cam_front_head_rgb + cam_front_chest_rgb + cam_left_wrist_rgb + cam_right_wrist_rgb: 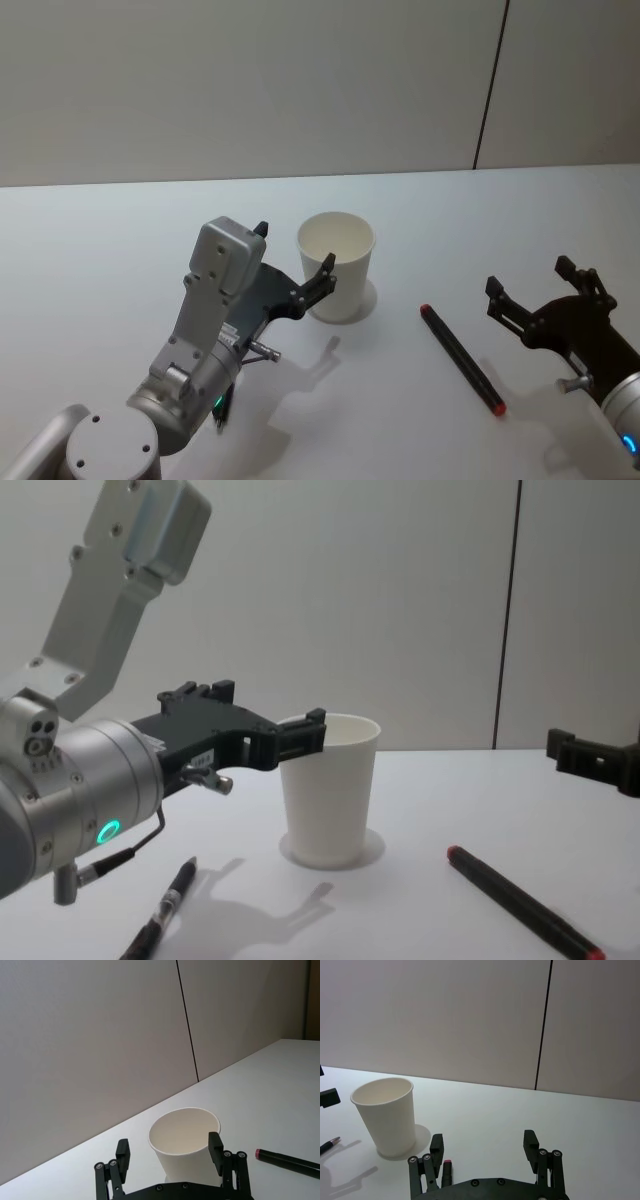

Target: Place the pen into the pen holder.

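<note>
The pen holder (336, 266) is a white paper cup standing upright mid-table, empty as far as I can see. The pen (462, 360), black with red ends, lies flat on the table to the cup's right. My left gripper (295, 252) hovers open just left of the cup, and the cup (185, 1141) sits just beyond its fingertips. My right gripper (530, 277) is open and empty, to the right of the pen. In the right wrist view the pen's red end (447, 1167) shows by one finger, with the cup (385, 1115) farther off.
A second, thinner black pen (165, 910) lies on the table under my left arm, also seen as pen (222, 410) in the head view. The white table (450, 215) runs back to a plain wall, with free room on all sides.
</note>
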Tool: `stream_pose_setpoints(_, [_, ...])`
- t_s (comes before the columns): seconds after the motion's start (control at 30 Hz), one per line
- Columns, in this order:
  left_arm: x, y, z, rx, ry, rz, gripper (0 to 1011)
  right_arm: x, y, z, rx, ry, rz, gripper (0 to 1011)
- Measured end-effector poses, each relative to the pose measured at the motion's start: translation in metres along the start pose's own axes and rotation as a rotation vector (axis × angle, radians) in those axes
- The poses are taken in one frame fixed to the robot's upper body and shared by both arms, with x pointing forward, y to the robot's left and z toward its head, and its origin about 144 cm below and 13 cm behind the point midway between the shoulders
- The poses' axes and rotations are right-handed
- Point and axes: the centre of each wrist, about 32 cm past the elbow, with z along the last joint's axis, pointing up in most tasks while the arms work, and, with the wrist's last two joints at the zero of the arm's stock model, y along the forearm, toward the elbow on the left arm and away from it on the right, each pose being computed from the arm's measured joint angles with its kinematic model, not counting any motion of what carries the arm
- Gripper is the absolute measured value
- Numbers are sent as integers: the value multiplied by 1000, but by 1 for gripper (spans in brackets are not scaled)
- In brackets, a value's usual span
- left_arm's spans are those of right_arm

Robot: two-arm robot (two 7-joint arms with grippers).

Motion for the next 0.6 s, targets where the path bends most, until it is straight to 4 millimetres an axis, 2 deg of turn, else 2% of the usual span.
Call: stream_pose_setpoints(0.6, [0,0,0,0,0,0,1000,8,9,3,-73,13,3,1001])
